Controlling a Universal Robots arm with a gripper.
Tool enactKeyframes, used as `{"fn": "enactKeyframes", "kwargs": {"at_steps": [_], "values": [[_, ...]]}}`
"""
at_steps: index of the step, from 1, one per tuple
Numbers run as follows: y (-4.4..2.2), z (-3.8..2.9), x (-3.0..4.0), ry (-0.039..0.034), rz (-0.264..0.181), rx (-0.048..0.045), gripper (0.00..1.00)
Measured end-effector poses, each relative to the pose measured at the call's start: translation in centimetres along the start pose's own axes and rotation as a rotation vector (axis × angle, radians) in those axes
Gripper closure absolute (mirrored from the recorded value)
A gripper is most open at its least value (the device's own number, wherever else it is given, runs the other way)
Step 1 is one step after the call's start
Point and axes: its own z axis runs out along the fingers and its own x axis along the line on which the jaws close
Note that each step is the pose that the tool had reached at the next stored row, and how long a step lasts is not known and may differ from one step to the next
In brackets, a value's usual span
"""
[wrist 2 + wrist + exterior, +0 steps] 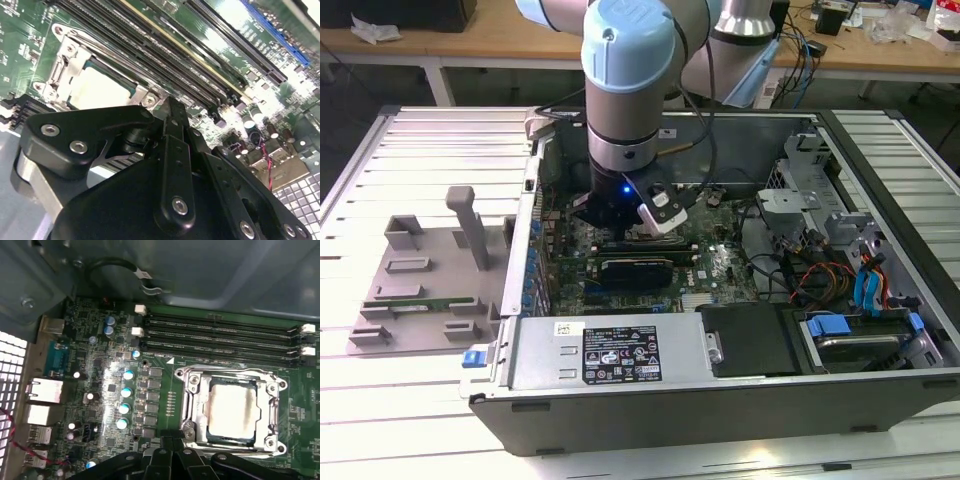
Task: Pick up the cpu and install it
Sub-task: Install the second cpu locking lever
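Slatted metal tabletop [430, 150] under an open computer case [720, 400], cluttered benches along the upper edge of the exterior view. Tool [620, 215] lowered inside the case at center frame, above the green motherboard [100, 340]. Fingers [172, 150] pressed together, pinching nothing. Cpu [232, 410] seated in the socket frame [192, 405], right of center in the first wrist view, just beyond the tool tip, apart from it.
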Motion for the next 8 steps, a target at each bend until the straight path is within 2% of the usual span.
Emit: {"fn": "enactKeyframes", "kwargs": {"at_steps": [2,5,8], "values": [[0.14,0.04,-1.15,0.0085,0.001,0.0053,0.89],[0.48,0.12,-3.14,0.0259,0.004,0.0126,0.89],[0.71,0.17,-4.22,0.0357,0.005,0.0179,0.89]]}}
